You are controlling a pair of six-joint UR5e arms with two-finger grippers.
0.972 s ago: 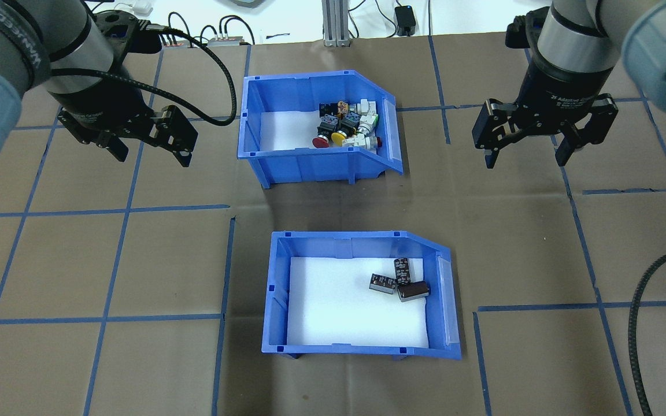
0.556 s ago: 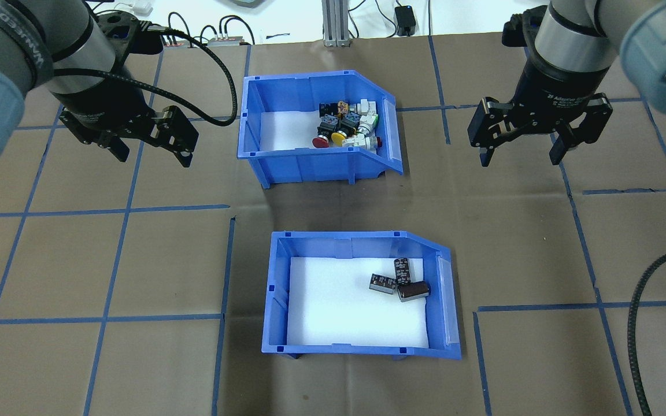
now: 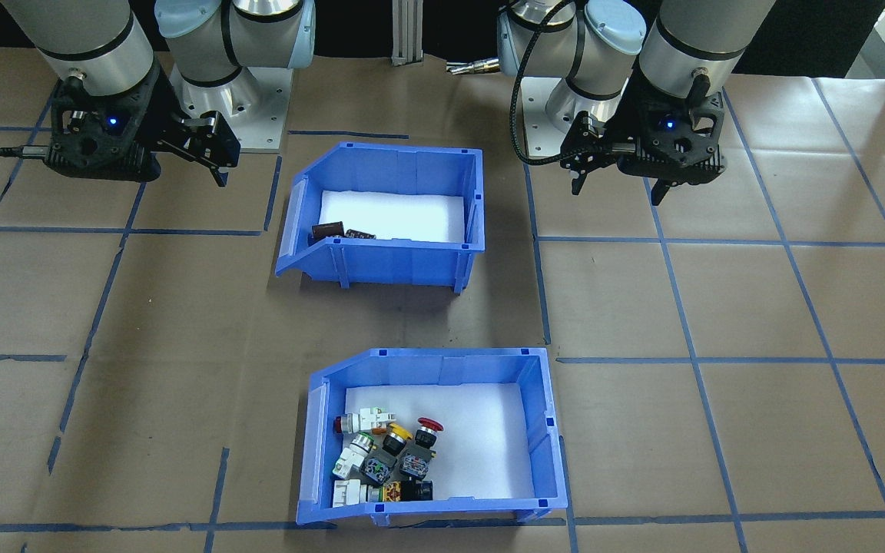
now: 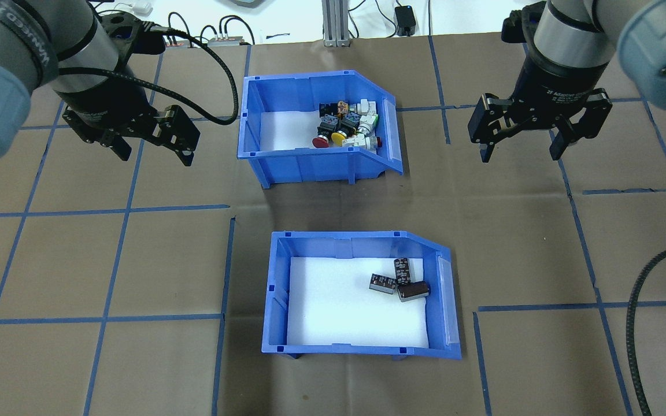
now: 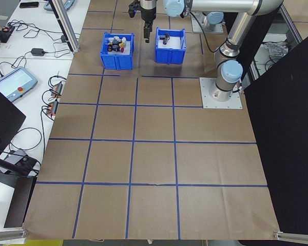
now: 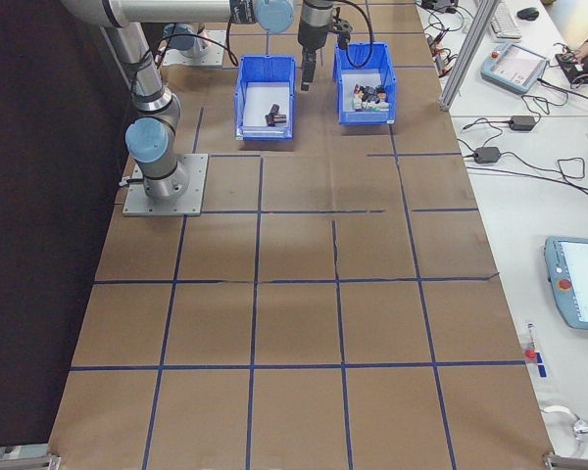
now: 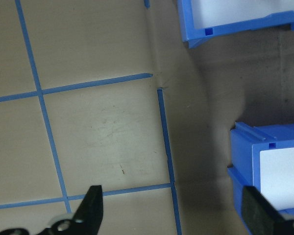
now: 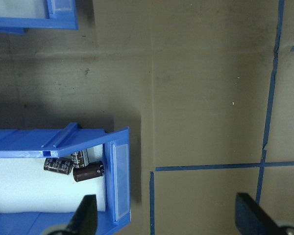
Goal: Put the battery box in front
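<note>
The battery box (image 4: 276, 289) is a blue bin with a white foam floor on the near half of the table. Three dark batteries (image 4: 399, 280) lie by its sloped right end. In the front-facing view the battery box (image 3: 396, 265) is the bin closer to the robot's base. My left gripper (image 4: 154, 155) hangs open over bare paper, left of the far bin. My right gripper (image 4: 520, 157) hangs open to that bin's right. Neither holds anything. The right wrist view shows the battery box (image 8: 118, 171) below and left of its open fingers.
A second blue bin (image 4: 310, 164) with colourful push-button switches (image 4: 347, 124) stands farther from the robot, straight beyond the battery box. A black cable (image 4: 639, 300) curves over the table's right side. Blue tape lines grid the brown paper. An aluminium post (image 4: 336, 23) stands at the far edge.
Both arms have shifted only slightly, and the right gripper has edged a little away from the robot. Both stay open. Neither bin has moved.
</note>
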